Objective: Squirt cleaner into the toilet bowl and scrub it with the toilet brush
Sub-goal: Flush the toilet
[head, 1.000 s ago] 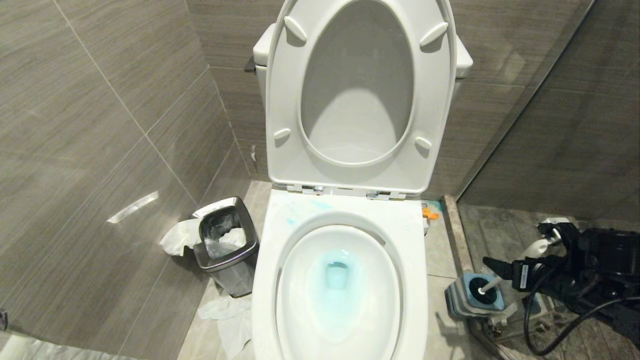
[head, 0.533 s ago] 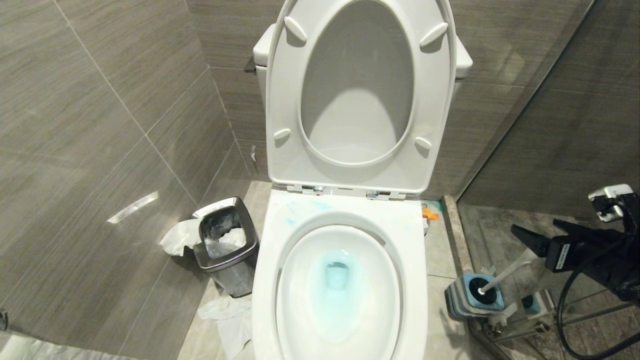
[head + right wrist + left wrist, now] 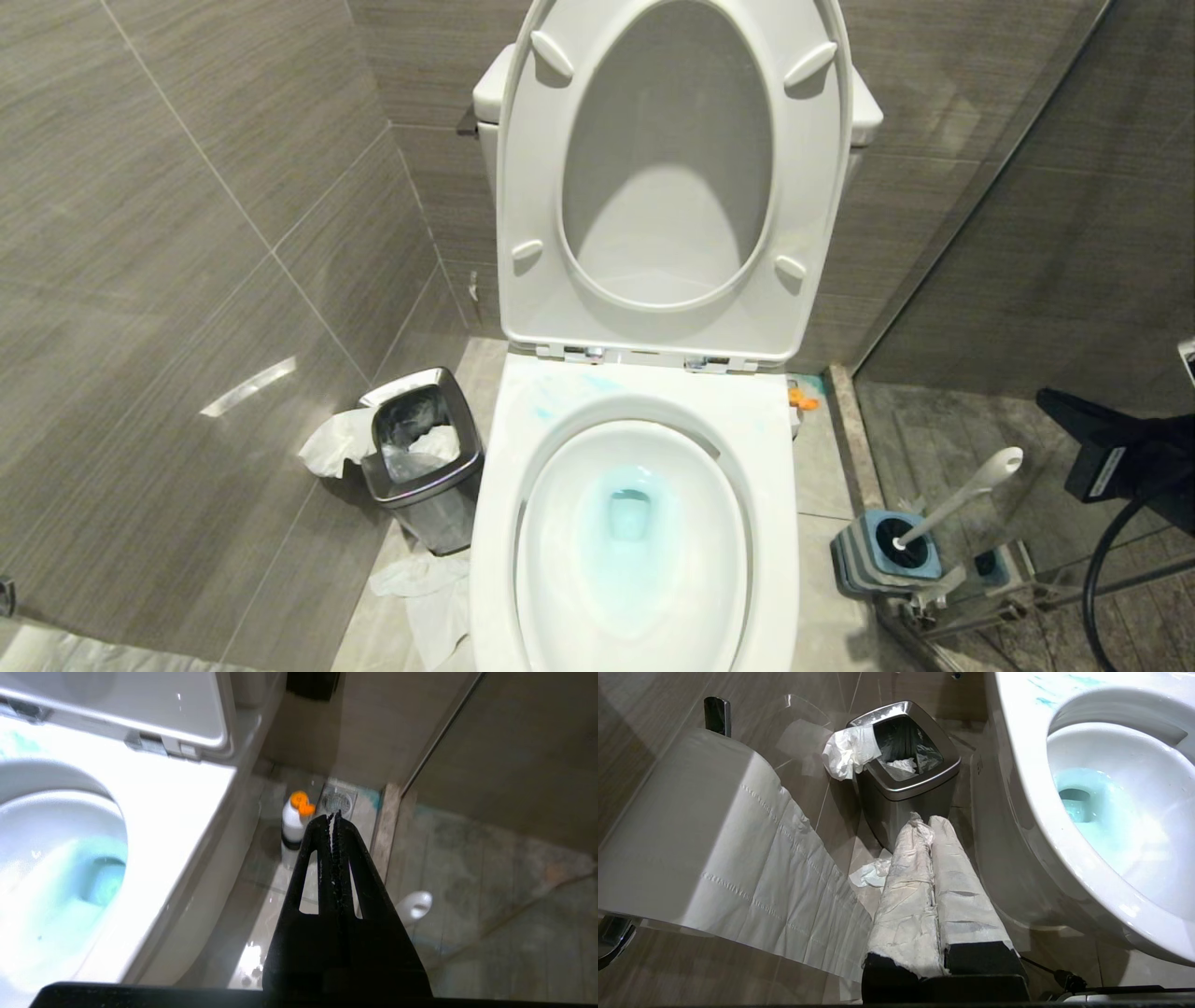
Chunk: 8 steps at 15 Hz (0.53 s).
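Grey-tiled floor right of the toilet bowl (image 3: pixel 635 551) carries the toilet brush (image 3: pixel 962 499), light, stiff, best grasped near its rounded handle tip, beside the closed, empty right hand (image 3: pixel 334 816).

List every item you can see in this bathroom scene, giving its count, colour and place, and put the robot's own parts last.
toilet bowl: one, white, centre, seat raised.
cleaner: teal tint in the bowl water, smears on the rim.
toilet brush: one, white handle, standing in its holder.
holder: one, blue and grey, floor right of the toilet.
bin: one, steel, left of the toilet, tissue inside.
bottle: one, white with orange cap, floor right of the toilet.
toilet roll: one, white, left wall.
left gripper: paper-wrapped, shut, near the bin.
right gripper: black, shut, empty, above the brush.
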Tool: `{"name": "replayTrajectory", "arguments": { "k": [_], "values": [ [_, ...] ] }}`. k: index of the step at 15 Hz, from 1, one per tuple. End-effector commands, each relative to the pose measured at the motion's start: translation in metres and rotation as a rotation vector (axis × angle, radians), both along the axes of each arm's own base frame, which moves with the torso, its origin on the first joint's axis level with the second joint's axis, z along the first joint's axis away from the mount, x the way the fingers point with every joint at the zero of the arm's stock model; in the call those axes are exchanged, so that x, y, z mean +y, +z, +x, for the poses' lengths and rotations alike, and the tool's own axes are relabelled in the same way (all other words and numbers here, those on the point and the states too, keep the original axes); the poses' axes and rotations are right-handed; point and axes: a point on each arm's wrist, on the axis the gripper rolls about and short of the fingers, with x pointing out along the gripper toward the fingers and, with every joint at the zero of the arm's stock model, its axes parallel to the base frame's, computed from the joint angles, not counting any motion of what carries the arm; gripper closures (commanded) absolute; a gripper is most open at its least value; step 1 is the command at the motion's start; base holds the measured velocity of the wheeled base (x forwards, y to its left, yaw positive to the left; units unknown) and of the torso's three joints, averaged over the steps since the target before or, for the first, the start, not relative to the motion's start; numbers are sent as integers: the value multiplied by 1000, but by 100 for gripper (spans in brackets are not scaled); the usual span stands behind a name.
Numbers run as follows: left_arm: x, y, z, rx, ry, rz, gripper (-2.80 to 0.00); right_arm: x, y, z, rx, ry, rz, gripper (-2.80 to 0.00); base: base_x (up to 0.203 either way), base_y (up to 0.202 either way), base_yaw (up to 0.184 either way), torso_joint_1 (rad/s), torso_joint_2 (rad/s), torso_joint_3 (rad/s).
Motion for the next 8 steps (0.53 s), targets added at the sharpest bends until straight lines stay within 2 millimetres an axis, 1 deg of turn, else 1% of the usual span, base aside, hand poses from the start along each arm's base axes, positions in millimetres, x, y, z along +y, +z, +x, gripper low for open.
{"name": "replayTrajectory", "arguments": {
  "k": [1, 5, 7, 8],
  "values": [
    [0, -1, 0, 5, 0, 0, 0, 1, 19, -16, -101, 1, -14, 0, 0, 0, 0, 0, 0, 0],
    [0, -1, 0, 5, 0, 0, 0, 5, 48, -51, -266, 0, -40, 0, 0, 0, 0, 0, 0, 0],
    [0, -1, 0, 5, 0, 0, 0, 7, 58, -75, -323, -1, -61, 0, 0, 0, 0, 0, 0, 0],
    [0, -1, 0, 5, 0, 0, 0, 8, 61, -90, -345, 0, -65, 0, 0, 0, 0, 0, 0, 0]
  ]
}}
